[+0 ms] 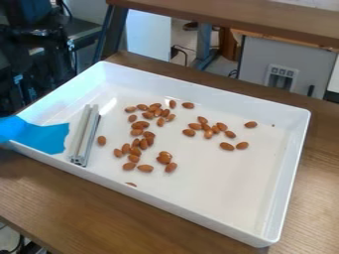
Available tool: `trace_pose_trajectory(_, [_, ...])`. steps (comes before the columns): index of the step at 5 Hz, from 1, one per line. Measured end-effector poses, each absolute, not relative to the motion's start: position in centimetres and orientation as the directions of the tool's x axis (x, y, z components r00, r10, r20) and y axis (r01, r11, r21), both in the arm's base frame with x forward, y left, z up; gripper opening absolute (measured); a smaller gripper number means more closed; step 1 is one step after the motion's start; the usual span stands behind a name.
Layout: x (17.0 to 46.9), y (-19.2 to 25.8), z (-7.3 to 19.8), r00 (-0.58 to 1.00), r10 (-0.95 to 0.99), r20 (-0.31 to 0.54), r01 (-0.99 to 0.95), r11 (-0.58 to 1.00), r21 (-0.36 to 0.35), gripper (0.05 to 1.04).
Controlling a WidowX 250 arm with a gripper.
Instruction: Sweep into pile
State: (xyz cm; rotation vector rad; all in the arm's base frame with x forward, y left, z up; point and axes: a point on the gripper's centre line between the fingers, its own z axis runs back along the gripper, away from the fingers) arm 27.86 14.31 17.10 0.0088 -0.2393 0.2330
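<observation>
Still at the gathering step, by my reading: the almonds (163, 158) lie scattered across the middle of the white tray (285, 178) on the bench (198, 238), a long loose drift left of centre and a smaller group to its right. Next move probably calls for something straight-edged, perhaps the slotted metal bars (85, 134) at the tray's left end, to push the right-hand group leftward into the drift. State of the jaws: cannot tell. Individual almonds point every which way; the stray one beside the bars has its long axis roughly up and down the view, while several in the right-hand group lie nearer crosswise. Drift as a whole runs from the far side toward the near wall. Bars lie side by side, long axis likewise far to near, slanting slightly left at the near end. Blue sheet-like piece (43, 137) overhangs the left wall.
</observation>
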Motion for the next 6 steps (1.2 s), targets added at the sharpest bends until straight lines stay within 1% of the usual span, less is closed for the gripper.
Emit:
trace_pose_trajectory(1, [27.9, 14.3, 16.4, 0.948, 0.235, 0.216, -0.235, 0.972, -0.026, 1.0])
trace_pose_trajectory(2, [29.9, 12.6, 14.5, 0.919, 0.308, 0.246, -0.31, 0.95, -0.033, 1.0])
trace_pose_trajectory(3, [31.6, 11.6, 12.9, 0.886, 0.38, 0.266, -0.389, 0.921, -0.021, 1.0])
trace_pose_trajectory(4, [32.0, 11.3, 12.0, 0.862, 0.424, 0.278, -0.433, 0.901, -0.03, 1.001])
trace_pose_trajectory(5, [31.8, 11.0, 11.1, 0.862, 0.425, 0.276, -0.436, 0.9, -0.026, 1.0])
trace_pose_trajectory(6, [31.6, 10.6, 9.5, 0.874, 0.407, 0.267, -0.423, 0.906, 0.005, 1.0])
